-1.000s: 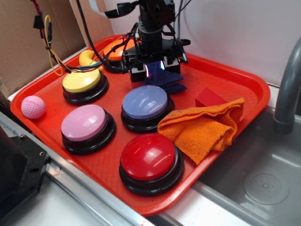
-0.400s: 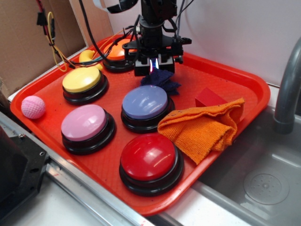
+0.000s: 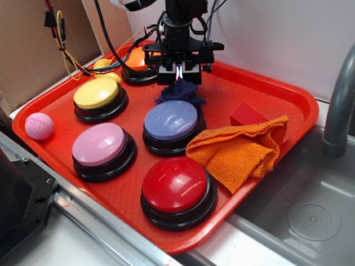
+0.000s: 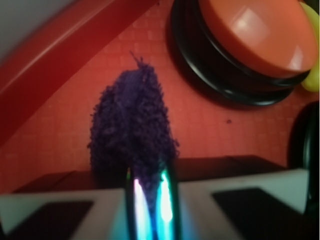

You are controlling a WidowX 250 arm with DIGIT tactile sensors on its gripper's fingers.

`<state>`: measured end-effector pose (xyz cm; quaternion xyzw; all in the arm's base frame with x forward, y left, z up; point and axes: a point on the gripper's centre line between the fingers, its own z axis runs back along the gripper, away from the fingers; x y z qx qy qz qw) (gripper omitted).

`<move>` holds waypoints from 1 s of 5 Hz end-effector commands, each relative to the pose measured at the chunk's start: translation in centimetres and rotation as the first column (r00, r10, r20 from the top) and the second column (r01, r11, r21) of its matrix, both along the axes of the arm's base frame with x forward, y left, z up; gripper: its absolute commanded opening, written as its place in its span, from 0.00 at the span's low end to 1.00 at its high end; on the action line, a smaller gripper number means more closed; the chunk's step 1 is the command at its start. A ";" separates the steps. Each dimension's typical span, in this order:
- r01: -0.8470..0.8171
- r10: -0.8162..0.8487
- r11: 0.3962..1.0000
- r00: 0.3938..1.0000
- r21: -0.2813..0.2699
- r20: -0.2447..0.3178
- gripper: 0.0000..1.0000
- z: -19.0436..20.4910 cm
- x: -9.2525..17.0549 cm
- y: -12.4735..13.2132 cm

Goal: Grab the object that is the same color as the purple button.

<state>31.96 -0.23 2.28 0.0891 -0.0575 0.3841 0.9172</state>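
Observation:
The small dark navy-purple cloth (image 3: 179, 92) hangs pinched in my gripper (image 3: 178, 75), just behind the purple button (image 3: 171, 120), a lavender-blue dome on a black base. The cloth's lower edge is at or just above the red tray (image 3: 288, 100); I cannot tell if it touches. In the wrist view the fuzzy cloth (image 4: 134, 125) bunches up between the two glowing fingers of my gripper (image 4: 148, 200), which are close together and shut on it.
On the tray stand a pink button (image 3: 101, 145), red button (image 3: 176, 187), yellow button (image 3: 97, 95) and orange button (image 3: 136, 58). An orange knitted cloth (image 3: 238, 151) and a red block (image 3: 246, 116) lie right. A pink ball (image 3: 39, 126) lies left. A sink (image 3: 310, 216) is right.
My gripper has shut on the dark cloth and risen a little, gathering the cloth up from lying flat on the tray behind the purple button.

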 end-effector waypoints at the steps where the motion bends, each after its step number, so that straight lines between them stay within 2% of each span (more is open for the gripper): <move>1: 0.111 -0.107 0.993 0.988 -0.034 0.112 0.00 7.4 0.6 0.8; 2: 0.306 -0.301 0.948 0.951 -0.083 0.071 0.00 10.4 0.1 0.1; 3: 0.475 -0.470 0.877 0.879 -0.067 0.081 0.00 13.0 -1.2 -0.7; 4: 0.622 -0.617 0.782 0.782 -0.048 0.083 0.00 15.7 -2.7 -1.6; 5: 0.687 -0.680 0.726 0.723 -0.025 0.121 0.00 18.0 -4.8 -2.5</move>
